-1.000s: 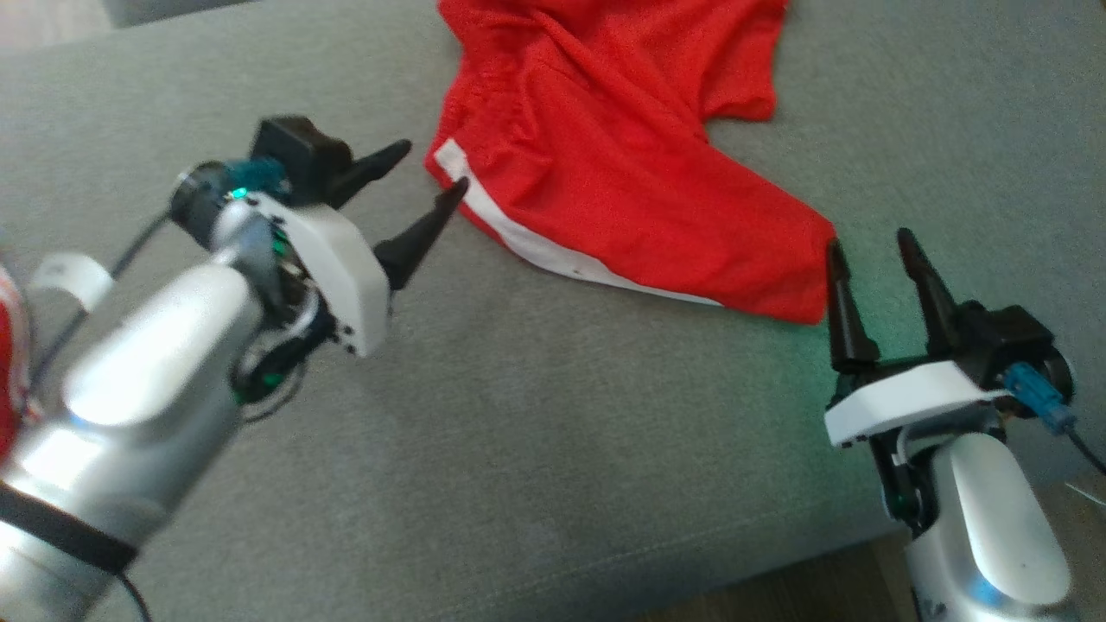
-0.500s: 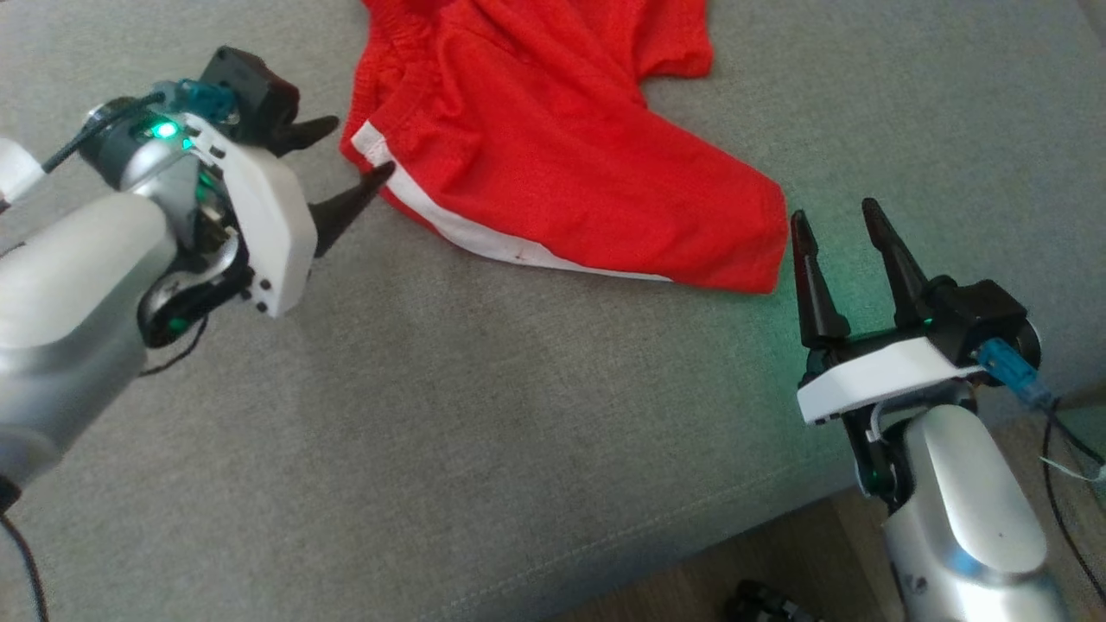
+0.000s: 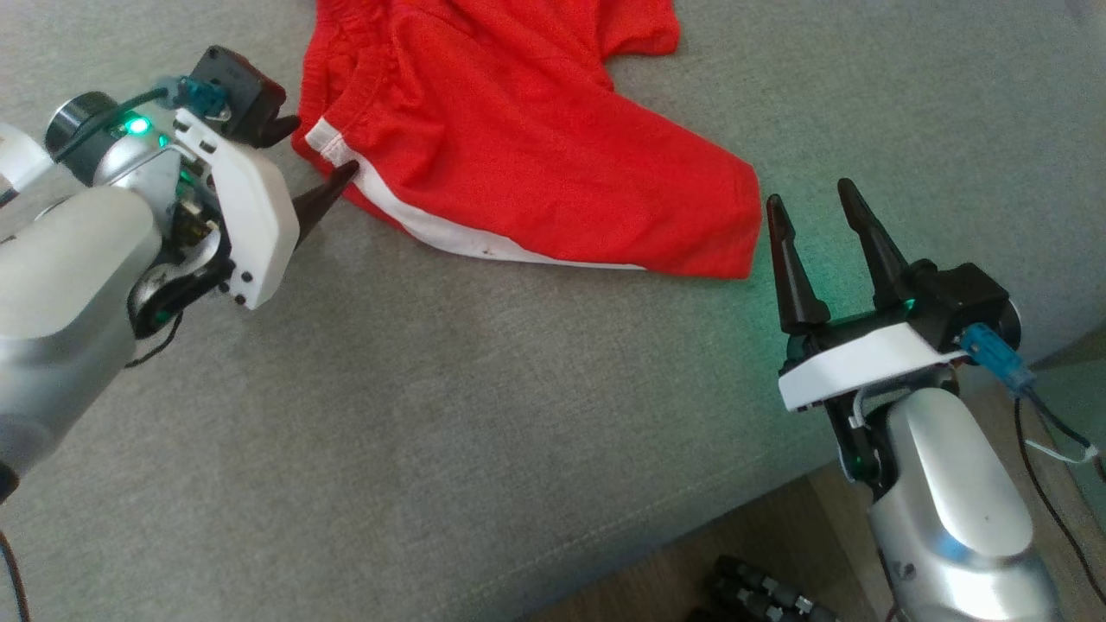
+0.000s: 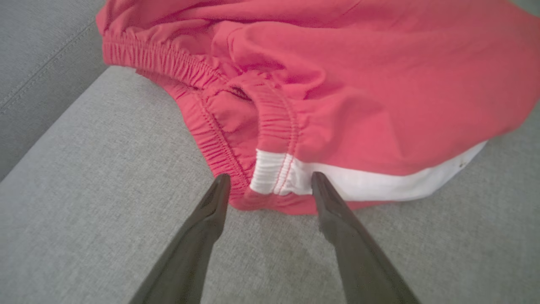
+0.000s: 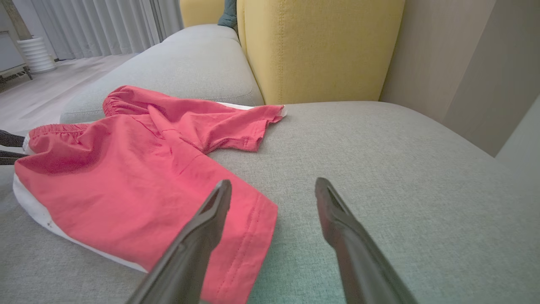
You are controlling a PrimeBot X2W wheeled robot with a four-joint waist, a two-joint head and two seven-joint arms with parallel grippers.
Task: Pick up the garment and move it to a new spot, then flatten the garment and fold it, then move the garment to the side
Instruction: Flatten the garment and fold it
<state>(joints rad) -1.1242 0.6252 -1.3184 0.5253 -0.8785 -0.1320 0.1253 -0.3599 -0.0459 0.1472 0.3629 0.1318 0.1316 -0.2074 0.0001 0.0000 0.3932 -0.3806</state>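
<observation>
Jaws parted | red shorts (image 3: 518, 147) on grey sofa (image 3: 484, 415) | yellow cushion (image 5: 320, 46), curtains (image 5: 97, 25)

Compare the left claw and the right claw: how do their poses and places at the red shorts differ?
The left claw straddles the waistband corner of the red shorts at the white stripe; the right claw is at the leg hem, both fingers over bare cushion. In the head view the left claw points sideways to the right; the right claw points up the view. Both stand open, neither gripping fabric.
</observation>
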